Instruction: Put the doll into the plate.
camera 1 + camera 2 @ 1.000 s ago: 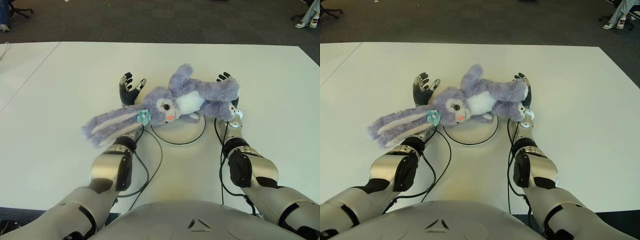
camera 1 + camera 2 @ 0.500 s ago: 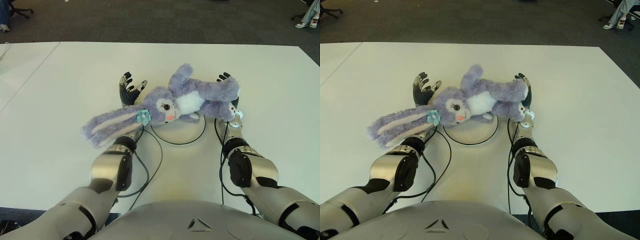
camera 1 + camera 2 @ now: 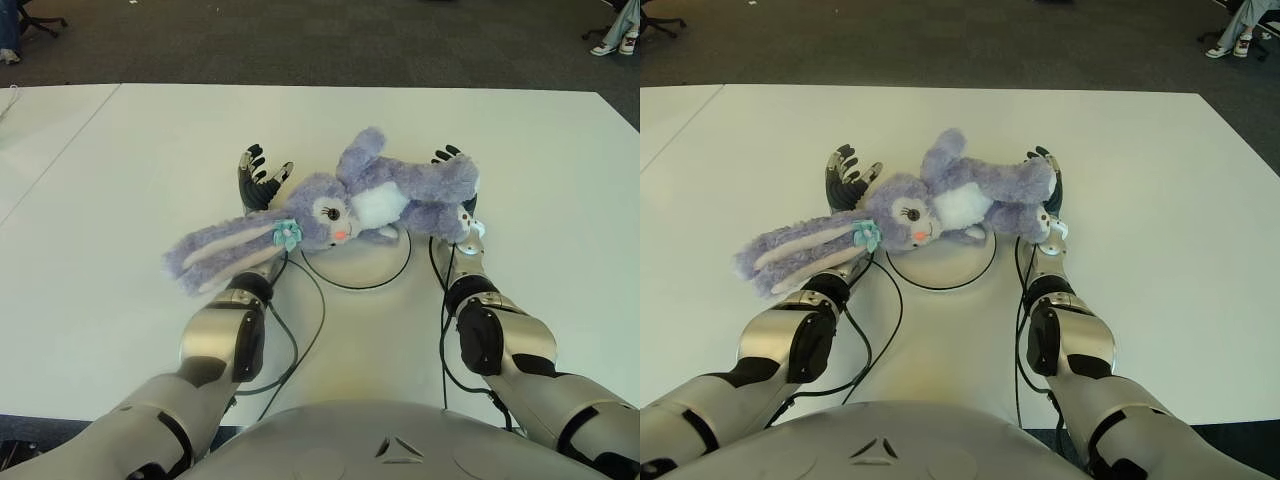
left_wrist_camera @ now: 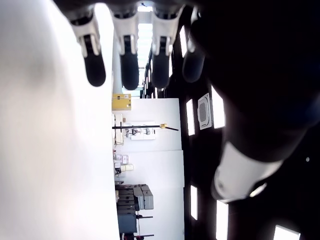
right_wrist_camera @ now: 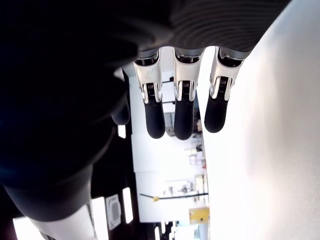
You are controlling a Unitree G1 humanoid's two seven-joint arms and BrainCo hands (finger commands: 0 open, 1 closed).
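- Both hands stand on edge at either end of the doll [image 3: 340, 210]: your left hand [image 3: 258, 180] shows at the head end, your right hand [image 3: 455, 185] at the legs.
- Fingers in both wrist views are stretched out straight, not curled. It looks like the doll is lying between open hands rather than in a grip, and neither hand is clenched.
- Your doll is a purple plush rabbit lying on its side between the two hands, directly above the plate [image 3: 355, 268]. Whether its belly touches the plate yet, you cannot tell.
- Long ears trail out past your left arm, hanging beyond the plate's rim over the table [image 3: 120, 300].
- Expect it to be light, soft and floppy. It will sag wherever it is unsupported, so hold it at the body and head, not by the ears or limbs.
- Nothing about it looks fragile or slippery; the fur should sit steady between open hands.
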